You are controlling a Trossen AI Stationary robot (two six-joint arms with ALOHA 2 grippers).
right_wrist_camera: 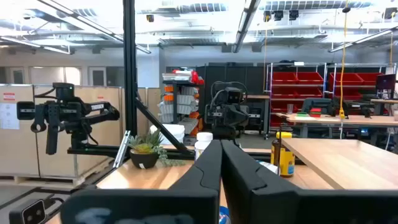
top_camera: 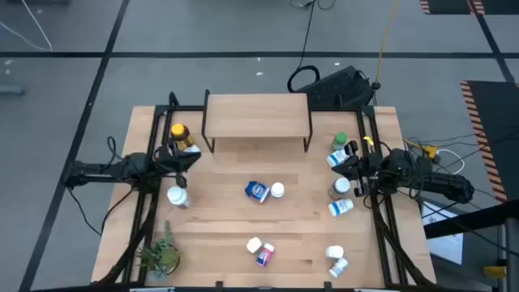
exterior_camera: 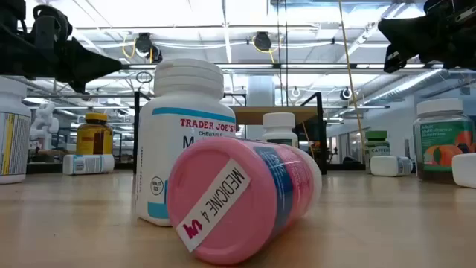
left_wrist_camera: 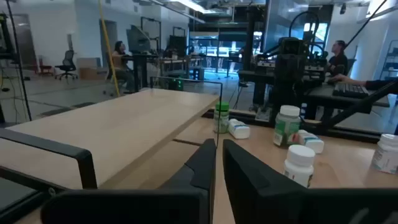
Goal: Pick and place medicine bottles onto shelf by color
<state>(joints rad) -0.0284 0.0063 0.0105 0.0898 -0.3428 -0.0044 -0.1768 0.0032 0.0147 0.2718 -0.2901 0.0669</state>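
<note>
Nearest the low camera, a white-capped pink bottle (exterior_camera: 245,201) lies toppled, well short of the shelf (exterior_camera: 286,114). From above, the shelf (top_camera: 257,114) is bare; left gripper (top_camera: 188,156) and right gripper (top_camera: 342,170) flank it, fingers pressed together, empty. No pick has begun; next, one must spread over a bottle.

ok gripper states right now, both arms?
Left gripper: shut, holding nothing, beside the shelf.
Right gripper: shut, holding nothing.

A: Shelf (top_camera: 256,114)?
B: Light wood board, matt, smooth; thin black metal legs.
A: Bottle in front of it, lying down?
B: White-capped pink bottle (exterior_camera: 242,199), glossy plastic, paper label. White bottle (exterior_camera: 186,138) behind: smooth plastic, ribbed cap.
</note>
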